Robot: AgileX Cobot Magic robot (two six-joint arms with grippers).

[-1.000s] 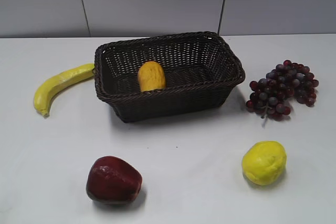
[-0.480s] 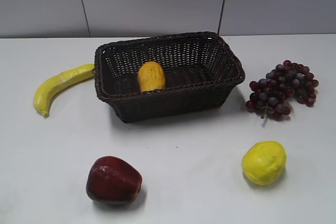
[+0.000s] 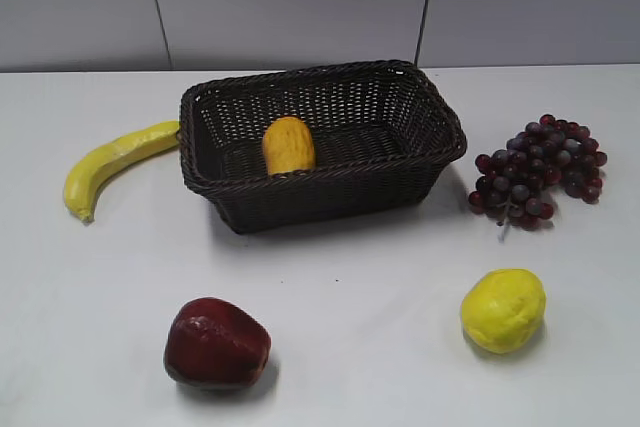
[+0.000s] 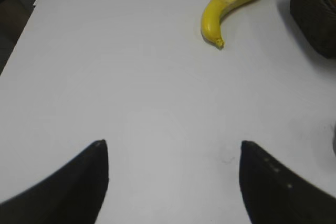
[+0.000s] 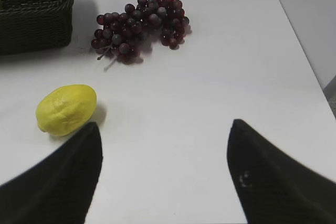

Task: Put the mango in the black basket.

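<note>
A: Biggest first — what's on the counter (image 3: 330, 277)?

B: White counter, grey wall behind. The black basket (image 3: 325, 192) sits toward the back edge, abt centre, long side facing the front edge.

A: And the mango?

B: The mango (image 3: 288, 145) is inside the basket, left half, standing on end, close behind the near rim. Nothing touching it.

A: Next in size?

B: Grapes (image 3: 540, 169), dark red bunch, right of the basket toward the right edge, apart from the wicker. Then the banana (image 3: 112, 165), left of the basket, one end right up at the basket's left-back corner, the other end pointing to the left edge. Can't tell if it touches the weave.

A: Front edge?

B: Red apple (image 3: 216, 343) front-left of centre, lemon (image 3: 503, 309) front-right. Well apart from each other and from the basket.

A: Grippers?

B: Not in the exterior view. Left gripper (image 4: 173, 182) hangs over bare counter w/ jaws wide apart, nothing between them; banana and a bit of basket corner at the top of that view. Right gripper (image 5: 165, 169) is also spread wide and holds nothing; lemon lies just beside its left finger (image 5: 63, 182), grapes farther ahead, basket corner at upper left.
</note>
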